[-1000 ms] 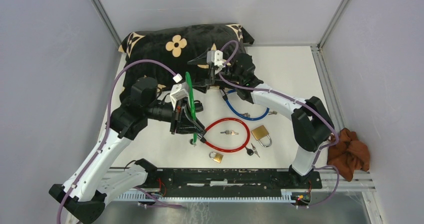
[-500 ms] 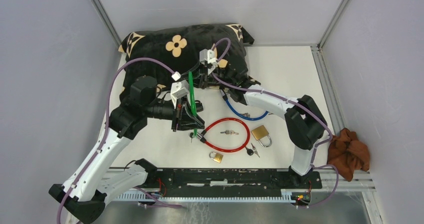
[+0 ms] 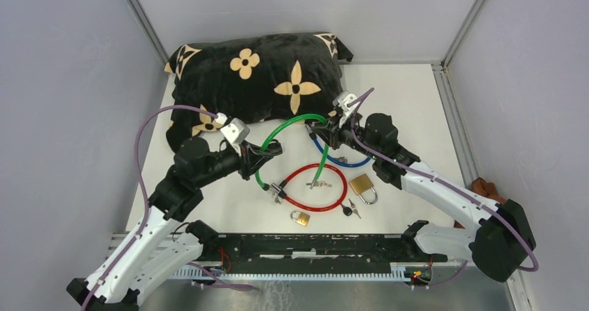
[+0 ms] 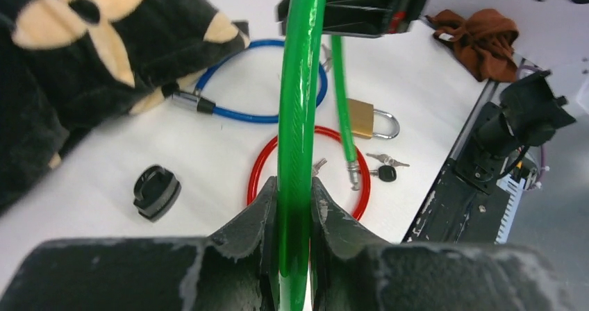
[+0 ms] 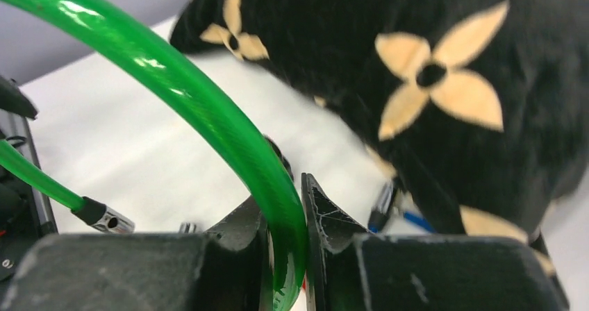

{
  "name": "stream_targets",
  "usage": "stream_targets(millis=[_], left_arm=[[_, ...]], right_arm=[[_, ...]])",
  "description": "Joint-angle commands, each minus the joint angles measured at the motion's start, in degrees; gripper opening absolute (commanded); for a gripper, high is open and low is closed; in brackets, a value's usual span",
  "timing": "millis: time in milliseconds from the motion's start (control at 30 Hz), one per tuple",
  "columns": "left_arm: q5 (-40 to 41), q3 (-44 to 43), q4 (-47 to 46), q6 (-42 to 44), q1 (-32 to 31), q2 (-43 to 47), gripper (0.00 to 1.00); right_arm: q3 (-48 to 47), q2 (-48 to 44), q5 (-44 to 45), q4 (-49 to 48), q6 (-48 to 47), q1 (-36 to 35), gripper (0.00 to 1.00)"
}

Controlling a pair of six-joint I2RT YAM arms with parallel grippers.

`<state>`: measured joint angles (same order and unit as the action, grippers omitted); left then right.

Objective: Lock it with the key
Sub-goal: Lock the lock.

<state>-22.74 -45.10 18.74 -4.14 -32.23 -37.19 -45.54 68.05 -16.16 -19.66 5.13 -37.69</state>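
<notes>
Overhead view: the green cable lock (image 3: 292,121) arches above the white table (image 3: 410,103), lifted off it by both arms. The left gripper (image 3: 258,157) pinches one side of the arch and the right gripper (image 3: 332,132) pinches the other, in front of a black cushion (image 3: 250,82) with tan flowers. One cable end hangs from the right gripper over a red cable lock (image 3: 339,189) lying in a loop, with keys (image 3: 319,184) inside it. A blue cable lock (image 3: 347,164) lies just behind. A brass padlock (image 3: 360,185) sits beside the red loop, and a small padlock (image 3: 300,218) lies nearer the arm bases. A brown cloth (image 3: 483,186) lies at the table's right edge.

Left wrist view: the fingers (image 4: 253,217) are pressed tight on the green cable lock (image 4: 300,103), which runs straight up between them. A black plastic piece (image 4: 155,191) lies on the table near the cushion (image 4: 76,61).

Right wrist view: the fingers (image 5: 326,214) clamp the green cable lock (image 5: 194,96), which curves up and to the left. Its metal tip (image 5: 104,219) shows at the lower left. The cushion (image 5: 430,82) fills the background.
</notes>
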Motion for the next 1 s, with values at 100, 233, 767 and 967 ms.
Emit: stream_targets(millis=[100,233,767,967], left_arm=[[3.07,10.59,-12.41,-10.48,0.28,-3.4,0.23],[-4.35,14.94,-19.88,-11.13,0.26,-2.32,0.32],[-0.72,19.0,-24.05,-13.36,0.31,2.61,0.37],[-1.51,17.03,-24.15,-13.56,0.32,3.51,0.45]], right_arm=[[0.35,-9.5,6.45,1.3,7.26,0.15,0.0],[-2.4,-10.81,2.47,1.37,7.39,0.1,0.0],[-8.2,-9.72,2.27,4.98,2.13,-0.02,0.0],[-9.0,-8.69,0.55,5.46,0.74,0.0,0.0]])
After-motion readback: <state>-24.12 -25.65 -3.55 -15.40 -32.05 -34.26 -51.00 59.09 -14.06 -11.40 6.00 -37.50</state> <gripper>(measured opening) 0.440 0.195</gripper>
